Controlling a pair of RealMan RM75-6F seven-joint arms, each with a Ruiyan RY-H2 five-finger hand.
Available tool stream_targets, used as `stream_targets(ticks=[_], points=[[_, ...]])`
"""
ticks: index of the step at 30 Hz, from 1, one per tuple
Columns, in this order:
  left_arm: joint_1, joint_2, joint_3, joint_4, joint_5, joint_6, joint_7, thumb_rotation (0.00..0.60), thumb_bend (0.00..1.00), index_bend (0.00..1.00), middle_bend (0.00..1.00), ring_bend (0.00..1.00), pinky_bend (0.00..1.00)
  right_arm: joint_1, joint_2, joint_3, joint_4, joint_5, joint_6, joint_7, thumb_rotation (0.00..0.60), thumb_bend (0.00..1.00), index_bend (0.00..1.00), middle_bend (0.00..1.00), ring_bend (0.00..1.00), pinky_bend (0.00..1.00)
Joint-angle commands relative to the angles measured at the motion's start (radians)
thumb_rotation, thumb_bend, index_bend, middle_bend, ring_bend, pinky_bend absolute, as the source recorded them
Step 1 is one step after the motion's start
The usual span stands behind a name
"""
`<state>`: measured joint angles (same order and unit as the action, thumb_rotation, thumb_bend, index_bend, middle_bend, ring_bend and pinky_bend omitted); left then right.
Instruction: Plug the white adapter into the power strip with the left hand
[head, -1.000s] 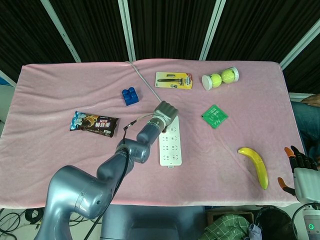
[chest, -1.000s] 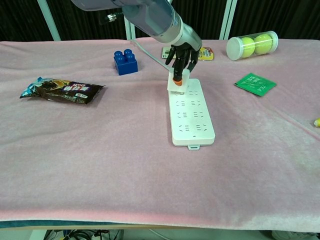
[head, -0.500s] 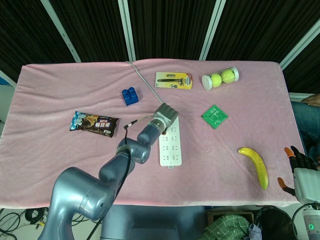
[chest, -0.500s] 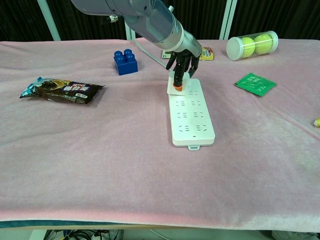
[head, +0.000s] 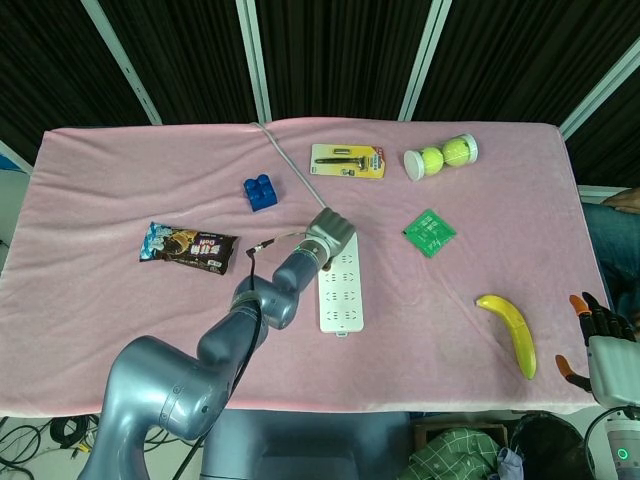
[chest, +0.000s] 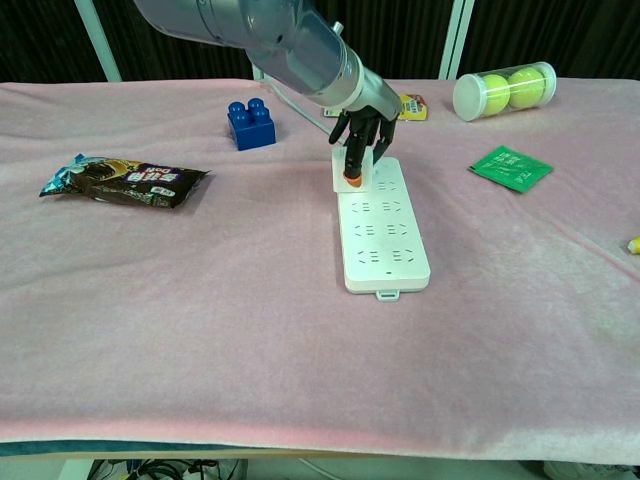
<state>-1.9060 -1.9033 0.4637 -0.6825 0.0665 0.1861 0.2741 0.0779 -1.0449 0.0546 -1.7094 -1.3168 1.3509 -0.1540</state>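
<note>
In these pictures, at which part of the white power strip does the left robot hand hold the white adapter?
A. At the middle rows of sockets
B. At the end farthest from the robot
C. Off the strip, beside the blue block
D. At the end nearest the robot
B: in the chest view the left robot hand holds the white adapter at the far end of the power strip, with the middle and near sockets bare.

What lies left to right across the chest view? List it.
Snack packet → blue toy brick → left hand holding the white adapter at the far end of the power strip → green sachet. The tennis ball tube spans above the sachet, so I leave it unordered.
</note>
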Motion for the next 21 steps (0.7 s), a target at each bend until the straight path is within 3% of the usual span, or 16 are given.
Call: stream_targets(ticks=[1,10,18,21], points=[[0.013,-0.011,-0.015,0.015,0.029,0.0,-0.016,0.6,0.46,0.64,0.61,0.38,0.4,0.0,0.0,0.0,0.0,0.0,0.0,0.0,0.6,0.21,0.02,0.05,0.12,0.14],[0.038,-0.043,-0.06,0.069,0.113,-0.002,-0.047,0.6,0.46,0.65,0.61,0.38,0.41,0.0,0.001,-0.001,-0.003,0.003,-0.004,0.001,0.6,0.22,0.02,0.05,0.12,0.14],[0.059,-0.075,-0.06,0.119,0.169,-0.04,-0.066,0.6,0.46,0.64,0.61,0.38,0.41,0.001,0.003,-0.001,-0.004,0.004,-0.005,0.004,0.6,0.22,0.02,0.05,0.12,0.14],[0.07,-0.082,-0.053,0.14,0.187,-0.049,-0.076,0.6,0.42,0.56,0.52,0.34,0.4,0.0,0.003,-0.001,-0.004,0.003,-0.004,0.004,0.6,0.22,0.02,0.05,0.12,0.14]])
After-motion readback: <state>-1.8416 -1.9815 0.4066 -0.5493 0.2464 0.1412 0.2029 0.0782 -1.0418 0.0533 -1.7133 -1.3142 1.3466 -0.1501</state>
